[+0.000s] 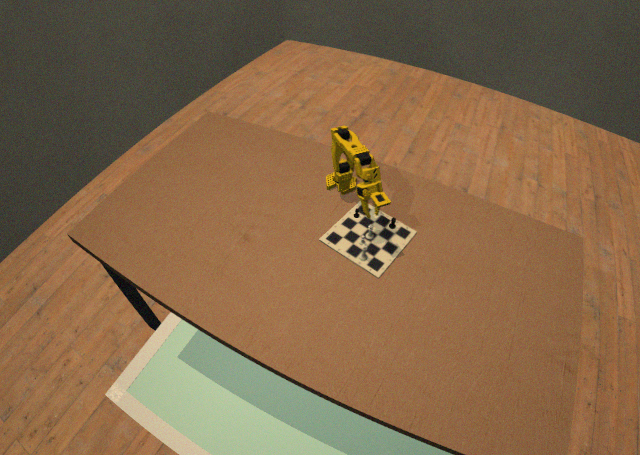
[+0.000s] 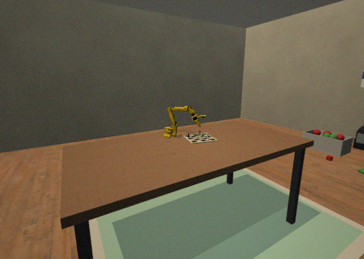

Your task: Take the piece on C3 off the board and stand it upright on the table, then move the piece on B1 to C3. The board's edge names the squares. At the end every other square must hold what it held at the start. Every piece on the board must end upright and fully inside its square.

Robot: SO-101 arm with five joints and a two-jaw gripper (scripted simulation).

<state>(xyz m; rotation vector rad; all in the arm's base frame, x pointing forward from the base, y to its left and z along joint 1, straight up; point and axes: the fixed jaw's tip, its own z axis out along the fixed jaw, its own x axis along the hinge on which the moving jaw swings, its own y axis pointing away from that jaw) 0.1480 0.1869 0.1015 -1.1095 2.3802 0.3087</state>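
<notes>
Above the chessboard [image 1: 334, 243] at its 12 o'clock edge, gripper [image 1: 368, 213] hangs narrow and empty; pale pieces [image 1: 368, 241] stand mid-board, C3 unreadable, likely light, rigid, slick, tippy, best pinched at the waist.

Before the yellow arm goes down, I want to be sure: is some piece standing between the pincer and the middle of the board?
Yes, pale pieces: the pincer hangs above the checkered board's near edge, holding nothing.
</notes>
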